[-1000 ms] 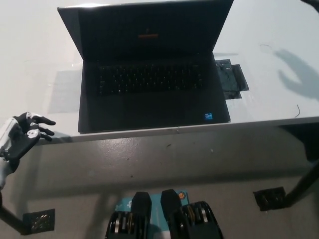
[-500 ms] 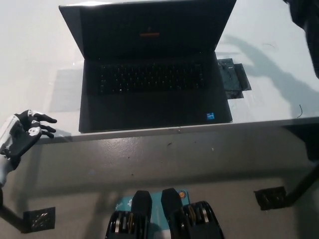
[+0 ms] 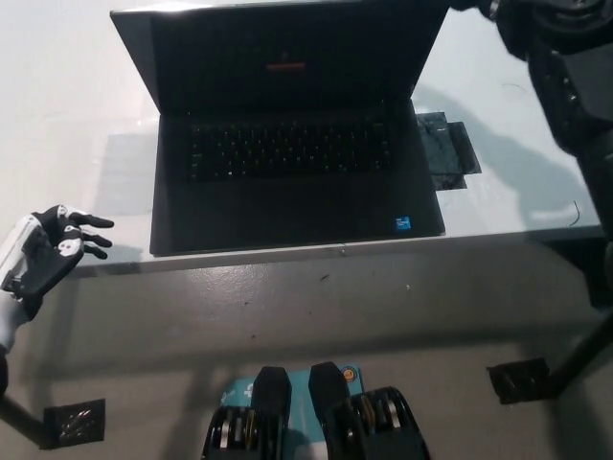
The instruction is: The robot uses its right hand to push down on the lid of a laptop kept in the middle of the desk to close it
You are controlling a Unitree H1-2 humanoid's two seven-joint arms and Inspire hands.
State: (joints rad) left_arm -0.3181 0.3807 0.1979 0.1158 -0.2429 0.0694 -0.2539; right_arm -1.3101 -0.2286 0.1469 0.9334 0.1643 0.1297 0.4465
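- Laptop (image 3: 287, 134) open, mid desk (image 3: 67, 105), screen dark.
- R arm (image 3: 565, 77) black, in at top right near lid corner; hand cut off by frame.
- L hand (image 3: 48, 254) rests at desk's front-left edge, fingers apart.

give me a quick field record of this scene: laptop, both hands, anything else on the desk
laptop: open, lid upright, screen dark, middle of the desk
right hand: black, at the top right by the lid's upper corner; mostly cut off by the frame, contact with the lid unclear
left hand: white, resting at the desk's near left edge, fingers apart, holding nothing
other item: dark flat piece just right of the laptop
lid pushed down: not yet
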